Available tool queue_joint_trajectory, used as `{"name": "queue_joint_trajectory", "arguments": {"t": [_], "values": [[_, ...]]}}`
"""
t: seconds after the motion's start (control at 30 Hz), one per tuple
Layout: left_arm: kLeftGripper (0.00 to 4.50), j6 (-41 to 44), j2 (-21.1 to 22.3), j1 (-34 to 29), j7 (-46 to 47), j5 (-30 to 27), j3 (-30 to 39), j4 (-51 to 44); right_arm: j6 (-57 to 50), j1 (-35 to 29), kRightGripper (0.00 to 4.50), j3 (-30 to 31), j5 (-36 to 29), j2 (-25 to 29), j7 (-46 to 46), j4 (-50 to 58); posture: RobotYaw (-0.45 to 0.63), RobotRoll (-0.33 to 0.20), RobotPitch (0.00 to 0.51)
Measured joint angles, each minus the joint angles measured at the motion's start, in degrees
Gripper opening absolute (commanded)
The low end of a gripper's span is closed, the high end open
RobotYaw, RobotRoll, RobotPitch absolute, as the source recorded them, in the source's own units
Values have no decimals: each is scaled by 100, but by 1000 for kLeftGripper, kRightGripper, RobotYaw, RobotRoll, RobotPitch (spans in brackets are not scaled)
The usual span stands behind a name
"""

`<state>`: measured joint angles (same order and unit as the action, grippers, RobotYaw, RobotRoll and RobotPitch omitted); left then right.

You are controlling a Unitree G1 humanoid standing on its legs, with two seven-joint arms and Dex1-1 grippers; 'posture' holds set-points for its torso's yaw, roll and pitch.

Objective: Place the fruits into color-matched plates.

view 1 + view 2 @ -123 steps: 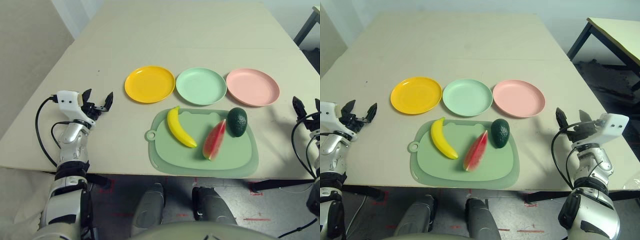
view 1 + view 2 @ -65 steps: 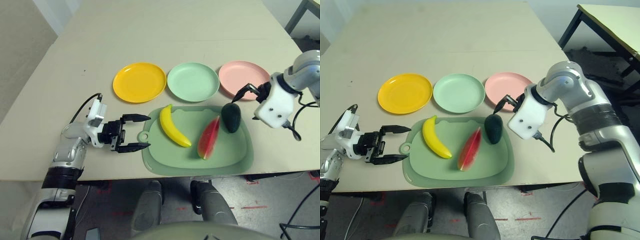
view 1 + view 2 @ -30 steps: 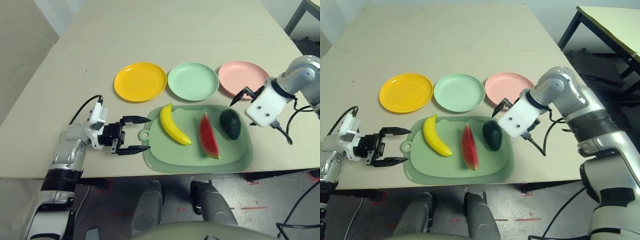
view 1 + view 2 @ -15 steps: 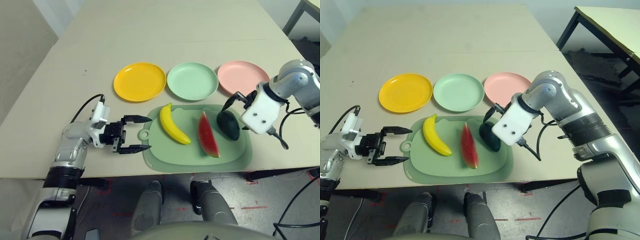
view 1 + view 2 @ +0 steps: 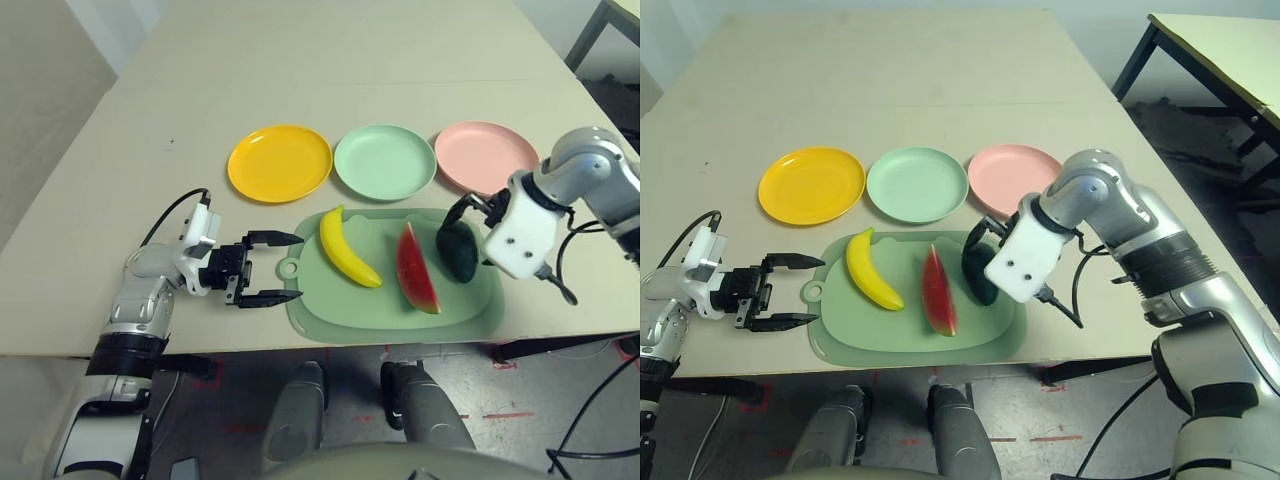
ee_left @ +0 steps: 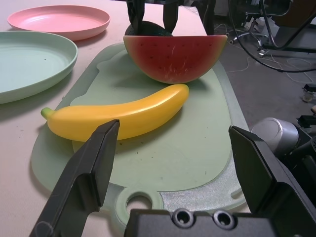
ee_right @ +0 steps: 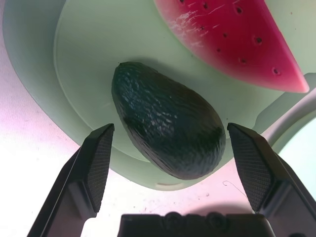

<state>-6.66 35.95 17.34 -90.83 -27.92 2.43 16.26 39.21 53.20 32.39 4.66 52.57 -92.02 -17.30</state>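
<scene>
**Right gripper poised over the avocado; all three fruits on the cutting board**

From left to right: the left gripper (image 5: pixel 268 268) is hovering level just beside the handle end of the green cutting board (image 5: pixel 350 305), its two black fingers spread wide and holding nothing. On the board, the yellow banana (image 5: pixel 346 249) is lying nearest that gripper, with the watermelon wedge (image 5: pixel 415 268) resting beside it at the middle and the dark green avocado (image 5: pixel 458 251) sitting at the far right end. The right gripper (image 7: pixel 170 148) is pointing steeply down over the avocado, its fingers standing apart on either side of the fruit; whether they are touching it cannot be told. Behind the board, three round plates are sitting in a row on the beige table (image 5: pixel 350 60): the yellow-orange plate (image 5: pixel 279 163), the pale mint plate (image 5: pixel 385 162) and the pale pink plate (image 5: pixel 485 155). Each plate is standing apart from the fruits.
</scene>
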Motion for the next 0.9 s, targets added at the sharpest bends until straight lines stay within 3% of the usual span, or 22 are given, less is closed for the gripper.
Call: {"name": "queue_joint_trajectory", "arguments": {"t": [0.4,0.67,0.77,0.83,0.9], "values": [[4500,0,3,0,-1,5,0,-1,158,4,4452,0,621,-374,328,-462,18,0,169],[4500,0,23,-37,11,6,1,-4,167,42,4452,0,657,-395,226,-500,22,0,171],[4500,-1,34,-36,14,7,2,-3,134,44,3887,0,654,-395,175,-541,21,0,171],[4500,-1,36,-36,17,8,1,-3,101,44,3197,-1,643,-394,139,-540,21,0,171],[4500,-2,41,-36,21,8,2,-3,49,43,3174,-4,636,-388,128,-533,21,0,171]]}}
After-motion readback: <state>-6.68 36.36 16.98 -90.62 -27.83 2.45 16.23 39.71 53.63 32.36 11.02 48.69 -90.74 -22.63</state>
